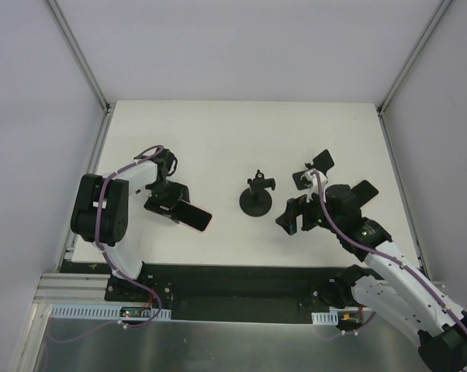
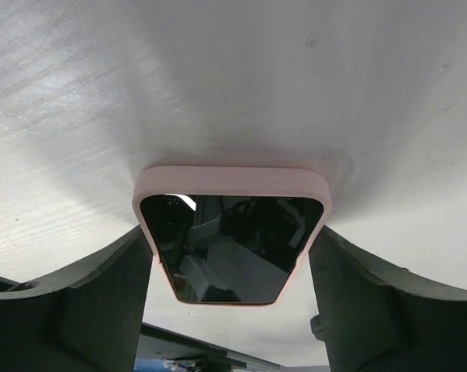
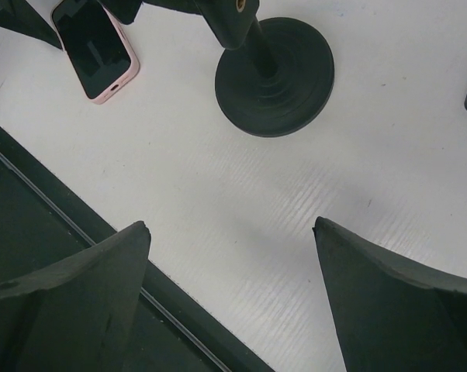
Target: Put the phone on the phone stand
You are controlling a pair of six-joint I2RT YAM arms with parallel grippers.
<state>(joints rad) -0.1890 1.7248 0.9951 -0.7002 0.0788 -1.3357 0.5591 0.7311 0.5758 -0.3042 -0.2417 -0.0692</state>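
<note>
My left gripper [image 1: 174, 204] is clamped on the pink-cased smartphone with the glossy black screen [image 2: 232, 232]. In the left wrist view its two dark fingers [image 2: 94, 310] press against the phone's long edges, and most of the body sticks out beyond the tips. I read that grip as deliberate, because holding one end leaves the free length exposed to go into the cradle without the fingers fouling it. In the overhead view the phone sits on the left side of the white tabletop [image 1: 218, 139], toward the near edge, angled with its free end pointing right and near. It is well apart from the black phone stand with the round weighted base and short upright post [image 1: 255, 200]. The screen faces up, and I cannot tell whether the far end touches the table or hangs just above it. The stand is near the middle of the table with its clamp head at the top of the post, though the head is too small to make out in detail. My right gripper [image 3: 232, 225] is spread wide and holds nothing. It is well above the table just right of the stand, and its wrist camera looks across at the base [image 3: 274, 74]. I judge it is parked there to steady the base if the stand tips or slides. The carry across and the seating are not yet done. The risk I see is the phone nudging the light stand before it settles in.
</note>
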